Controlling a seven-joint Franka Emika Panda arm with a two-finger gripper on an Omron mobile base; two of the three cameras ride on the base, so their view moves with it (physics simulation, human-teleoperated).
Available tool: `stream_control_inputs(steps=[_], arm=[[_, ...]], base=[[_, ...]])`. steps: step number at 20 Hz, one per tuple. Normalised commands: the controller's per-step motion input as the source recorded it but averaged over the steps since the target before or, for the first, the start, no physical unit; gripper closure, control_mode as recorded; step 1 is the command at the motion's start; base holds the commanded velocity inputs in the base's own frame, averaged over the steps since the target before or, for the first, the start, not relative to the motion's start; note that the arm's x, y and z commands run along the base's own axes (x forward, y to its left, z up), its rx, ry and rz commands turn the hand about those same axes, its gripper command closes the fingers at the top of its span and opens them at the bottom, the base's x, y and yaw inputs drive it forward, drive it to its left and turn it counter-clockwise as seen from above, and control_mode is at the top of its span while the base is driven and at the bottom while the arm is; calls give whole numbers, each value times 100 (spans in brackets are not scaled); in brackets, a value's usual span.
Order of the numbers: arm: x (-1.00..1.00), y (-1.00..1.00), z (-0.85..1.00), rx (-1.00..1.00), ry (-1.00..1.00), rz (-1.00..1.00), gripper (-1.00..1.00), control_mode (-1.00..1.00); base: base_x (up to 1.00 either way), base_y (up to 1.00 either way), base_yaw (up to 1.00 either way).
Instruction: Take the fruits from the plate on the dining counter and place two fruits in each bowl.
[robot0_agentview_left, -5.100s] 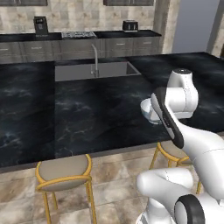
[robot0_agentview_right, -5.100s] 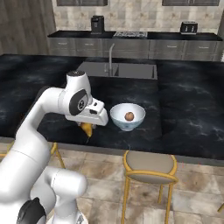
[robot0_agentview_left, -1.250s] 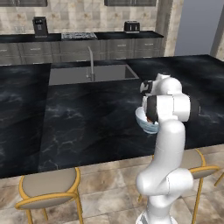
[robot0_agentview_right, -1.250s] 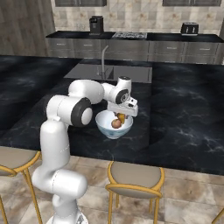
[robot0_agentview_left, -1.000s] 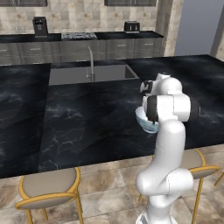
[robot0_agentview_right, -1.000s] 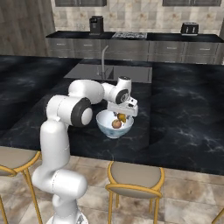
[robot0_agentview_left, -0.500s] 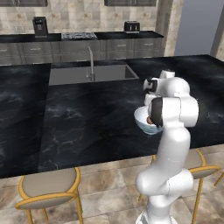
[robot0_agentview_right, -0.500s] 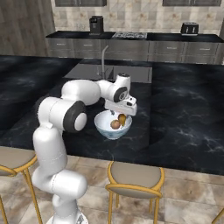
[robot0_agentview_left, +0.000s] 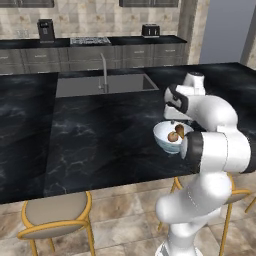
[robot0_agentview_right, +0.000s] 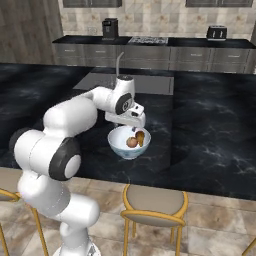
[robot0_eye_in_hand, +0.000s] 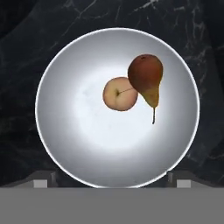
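Below me the white bowl (robot0_eye_in_hand: 117, 144) holds two fruits: a tan round fruit (robot0_eye_in_hand: 119, 93) and a red-brown pear (robot0_eye_in_hand: 146, 76) that leans against it, stem pointing down. The bowl sits on the black marble surface (robot0_agentview_left: 100, 135) near its front edge, as the left base view shows (robot0_agentview_left: 170, 137).

My gripper (robot0_eye_in_hand: 109, 179) hangs straight above the bowl, its two tips spread wide to either side of the rim and holding nothing. In the right base view my hand (robot0_agentview_right: 127, 117) covers the back rim of the bowl (robot0_agentview_right: 127, 145).

Beyond the bowl lies a sink (robot0_agentview_left: 102, 84) with a tall faucet (robot0_agentview_left: 104, 70). Farther back runs a counter with grey cabinets (robot0_agentview_right: 150, 55), carrying a coffee machine (robot0_agentview_right: 109, 27) and a toaster (robot0_agentview_right: 218, 32). Yellow-legged stools (robot0_agentview_right: 152, 202) stand just under the front edge.
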Motion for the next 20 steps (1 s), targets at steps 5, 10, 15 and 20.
stream_control_inputs(steps=[5,10,15,20], arm=[[-100,68,52,-9,-8,-2,-100,-100],[-100,47,61,-6,-6,-5,-100,-100],[-99,-2,70,0,-13,-4,-100,-100],[-85,-15,64,0,-7,2,-100,-100]], base=[[0,0,0],[0,0,0],[0,0,0],[0,0,0]])
